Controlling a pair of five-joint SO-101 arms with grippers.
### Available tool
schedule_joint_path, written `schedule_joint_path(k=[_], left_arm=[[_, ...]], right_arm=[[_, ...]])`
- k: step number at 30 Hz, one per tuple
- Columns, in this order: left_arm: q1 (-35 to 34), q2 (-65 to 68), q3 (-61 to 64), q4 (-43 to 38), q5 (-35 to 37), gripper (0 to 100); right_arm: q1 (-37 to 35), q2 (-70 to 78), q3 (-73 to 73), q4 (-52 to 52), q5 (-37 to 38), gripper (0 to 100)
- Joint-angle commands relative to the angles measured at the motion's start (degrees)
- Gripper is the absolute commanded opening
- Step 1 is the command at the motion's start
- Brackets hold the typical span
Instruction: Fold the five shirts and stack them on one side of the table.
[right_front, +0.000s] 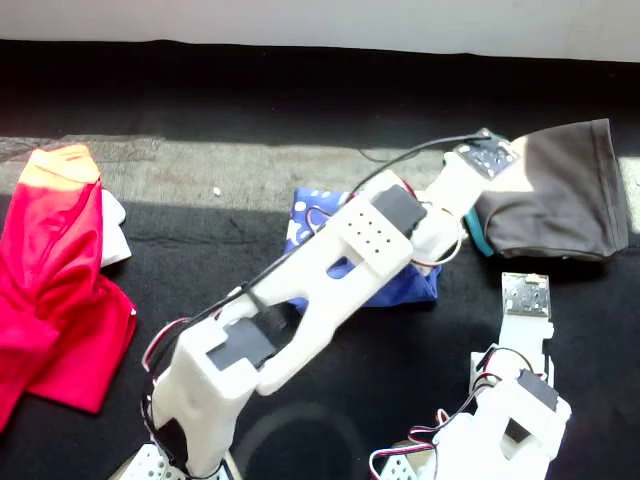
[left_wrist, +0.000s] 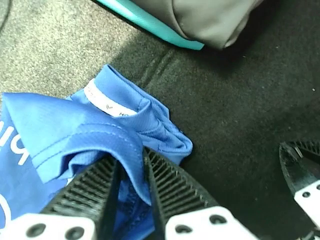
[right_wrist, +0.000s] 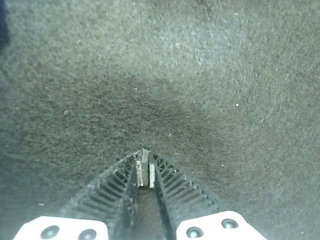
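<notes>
Blue jersey shirt (right_front: 400, 288) with white neck label (left_wrist: 107, 102), bunched at centre of the high view on the black felt counter (right_front: 400, 390); left hand (left_wrist: 131, 157) clamped on one thin fold near the collar. Right hand (right_wrist: 145, 161) pressed together, empty, at lower right. Risks: shallow pinch slipping off; dragged cloth snagging and toppling the folded dark grey shirt (right_front: 560, 195) at upper right.

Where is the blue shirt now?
In the high view the blue shirt lies in the middle, between the red shirt and grey shirt, pinched in the left gripper.
</notes>
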Motion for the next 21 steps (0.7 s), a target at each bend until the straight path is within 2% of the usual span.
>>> schedule_joint_path(k=[1, 5, 7, 11, 13, 15, 16, 21], left_arm=[[0.6, 3.4, -6.6, -0.4, 0.4, 5], [-0.7, 6.8, -14.4, 4.8, 0.4, 18], [-2.6, 6.7, -19.1, 8.6, 0.4, 20], [-8.0, 6.9, -28.4, 19.3, 0.4, 16], [-10.2, 7.5, -30.5, 24.2, 0.3, 8], [-10.9, 8.5, -28.7, 26.1, 0.1, 0], [-10.9, 9.3, -27.8, 26.3, 0.0, 2], [-9.2, 14.5, -24.9, 26.5, 0.2, 1]], right_arm=[[0.6, 0.0, 1.7, -1.4, 0.3, 0.6], [0.6, 0.0, 1.7, -1.4, 0.3, 0.6], [0.6, 0.0, 1.7, -1.4, 0.3, 0.6], [0.6, 0.0, 1.7, -1.4, 0.3, 0.6], [0.6, 0.0, 1.7, -1.4, 0.3, 0.6], [0.6, 0.0, 1.7, -1.4, 0.3, 0.6], [0.6, 0.0, 1.7, -1.4, 0.3, 0.6], [0.6, 0.0, 1.7, -1.4, 0.3, 0.6]])
